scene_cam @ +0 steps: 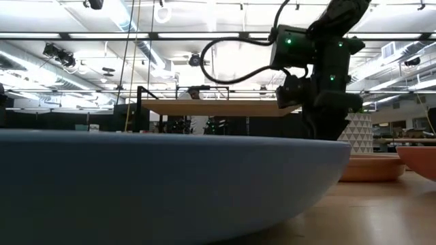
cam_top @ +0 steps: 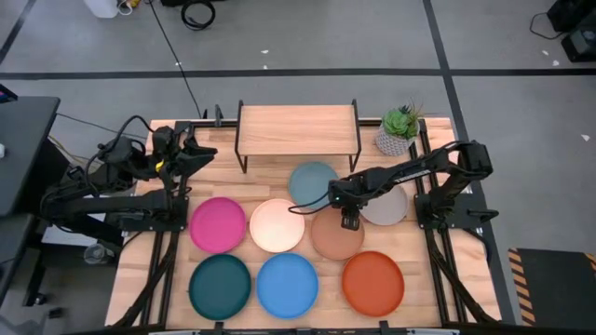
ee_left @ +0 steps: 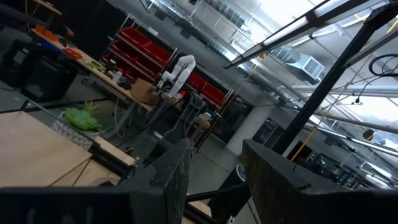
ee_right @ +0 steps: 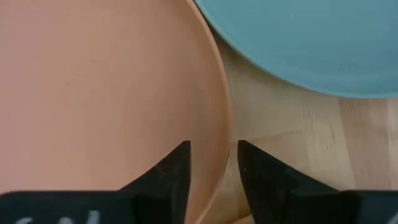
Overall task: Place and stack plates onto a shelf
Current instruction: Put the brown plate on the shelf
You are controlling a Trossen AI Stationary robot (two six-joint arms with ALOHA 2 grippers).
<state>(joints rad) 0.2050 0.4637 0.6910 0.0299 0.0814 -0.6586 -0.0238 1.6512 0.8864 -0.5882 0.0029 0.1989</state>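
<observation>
**Right gripper straddling the salmon plate's rim, shelf bare**

So the right gripper (ee_right: 211, 165) was down over the round salmon plate (cam_top: 336, 235), its two dark fingers (ee_right: 171, 171) apart with the plate's rim sitting in the gap between them, one finger over the plate's inside and the other over the wood. Not clamped as far as I could see; there was space on both sides of the rim. In the overhead view the right arm reached in from its base at the right edge of the table toward the middle.

Just beside that rim was the round pale blue plate (ee_right: 311, 43), with a strip of bare wood between the two. The grey plate (cam_top: 386, 207) was partly under the arm, next to the salmon one. The cream plate (cam_top: 277, 225) sat just left of the salmon one, and the magenta plate (cam_top: 218, 224) left of that. The front row was dark teal plate (cam_top: 220, 285), bright blue plate (cam_top: 287, 284) and orange plate (cam_top: 372, 283).

The small light wooden shelf with thin black legs (cam_top: 298, 127) stood at the back of the slatted wooden table (cam_top: 270, 177) with no plates on its board. A small potted green plant (cam_top: 399, 129) was just to its right.

The left gripper (cam_top: 191, 152) waited up off the table at the back left, fingers apart and holding nothing.
</observation>
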